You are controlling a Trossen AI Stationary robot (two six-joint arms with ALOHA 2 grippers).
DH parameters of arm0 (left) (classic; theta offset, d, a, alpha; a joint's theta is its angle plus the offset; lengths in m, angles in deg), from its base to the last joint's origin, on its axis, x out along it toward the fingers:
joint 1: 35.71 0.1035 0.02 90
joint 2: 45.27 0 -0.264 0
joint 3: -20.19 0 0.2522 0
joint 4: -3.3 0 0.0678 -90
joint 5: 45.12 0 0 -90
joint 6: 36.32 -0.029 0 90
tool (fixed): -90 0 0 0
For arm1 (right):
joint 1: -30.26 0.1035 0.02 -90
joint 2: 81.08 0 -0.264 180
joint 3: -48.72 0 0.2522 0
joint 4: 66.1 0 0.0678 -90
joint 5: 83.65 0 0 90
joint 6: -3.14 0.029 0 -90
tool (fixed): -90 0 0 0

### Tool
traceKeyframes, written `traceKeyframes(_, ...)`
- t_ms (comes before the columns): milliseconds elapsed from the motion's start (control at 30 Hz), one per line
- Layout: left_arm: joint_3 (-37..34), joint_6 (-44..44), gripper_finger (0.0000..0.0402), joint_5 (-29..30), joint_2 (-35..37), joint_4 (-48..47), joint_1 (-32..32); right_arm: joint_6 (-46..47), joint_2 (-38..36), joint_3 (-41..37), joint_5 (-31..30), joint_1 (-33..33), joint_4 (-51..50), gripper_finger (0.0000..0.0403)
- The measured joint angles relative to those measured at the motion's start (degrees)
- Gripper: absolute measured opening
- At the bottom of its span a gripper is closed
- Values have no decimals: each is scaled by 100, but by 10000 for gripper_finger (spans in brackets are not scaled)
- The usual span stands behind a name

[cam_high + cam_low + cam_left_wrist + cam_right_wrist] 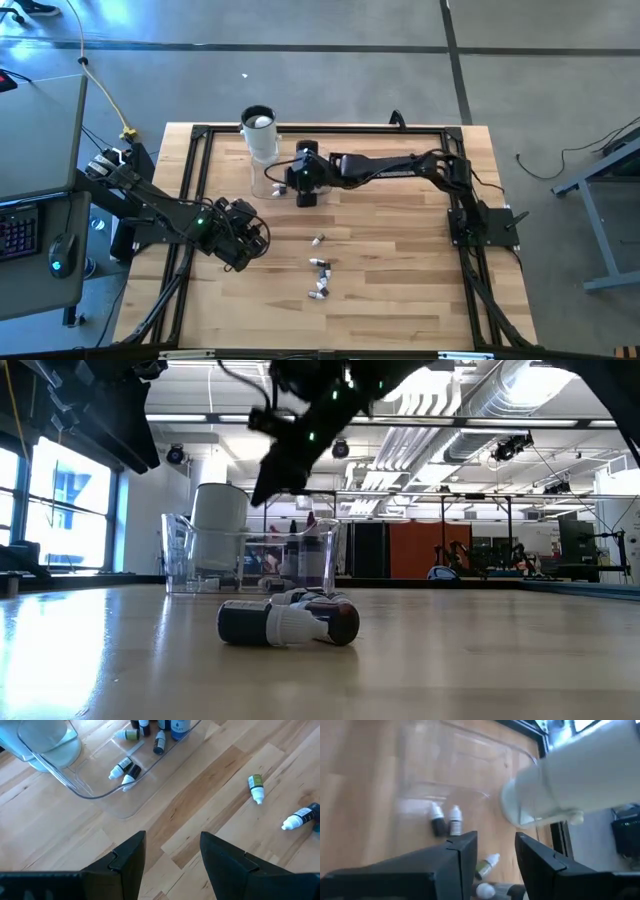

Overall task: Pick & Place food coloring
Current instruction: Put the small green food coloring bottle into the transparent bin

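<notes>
- The right gripper (303, 190) hangs over the clear tray (271, 186) in the upper middle of the high view, just beside the white cup (259, 131).
- In the right wrist view its fingers (462, 851) stand a narrow way apart with nothing between them; through the gap and beside it lie bottles already in the tray (446, 820).
- Several food coloring bottles lie in that tray, some standing and some on their sides, as the left wrist view shows (125, 768).
- The loose bottles (319, 266) still out on the wood form a short column in the lower middle of the high view, well apart from the tray and below it in the frame.
- The left gripper (245, 232) waits at the lower left of centre, its fingers (127, 860) part open and empty.
- From the left fingers the nearest loose bottle (256, 788) lies off to the right of the frame, on its side, white tip toward the lower edge; a second (299, 817) lies farther right, its axis nearly across the frame.
- Judgement: the left arm is the nearer one to the loose bottles; the right would need to travel back down the frame from the tray.
- In the low view one bottle (285, 622) lies flat in front, long axis across the picture.
</notes>
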Motion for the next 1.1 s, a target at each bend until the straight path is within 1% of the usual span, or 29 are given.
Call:
traceKeyframes(100,0,2,183,-34,0,-1,0,12,-176,297,137,278,-734,125)
traceKeyframes(200,0,2,183,-57,0,-1,0,123,-366,387,357,608,-1095,126)
traceKeyframes(267,0,2,183,-59,0,-1,0,185,-459,290,767,799,-1316,126)
traceKeyframes(367,0,2,183,-75,-1,-2,0,235,-498,-60,1549,1023,-1666,126)
traceKeyframes(433,0,2,183,-80,-51,1,0,376,-494,-411,1821,1135,-1621,126)
traceKeyframes(500,0,2,183,-103,-93,-6,0,438,-494,-881,1851,1194,-1281,126)
traceKeyframes(633,0,4,183,-183,-184,8,0,455,-481,-1949,1851,1167,-153,126)
traceKeyframes(767,0,18,183,-288,-229,49,0,444,-481,-2707,1933,1071,1058,126)
traceKeyframes(900,0,19,183,-278,-227,219,0,181,-481,-3136,2122,1012,1780,127)
traceKeyframes(1000,0,19,183,-275,-227,311,-1,135,-483,-3314,2359,993,1876,127)
traceKeyframes(1100,0,20,183,-273,-227,313,0,154,-492,-3431,2366,961,2018,127)
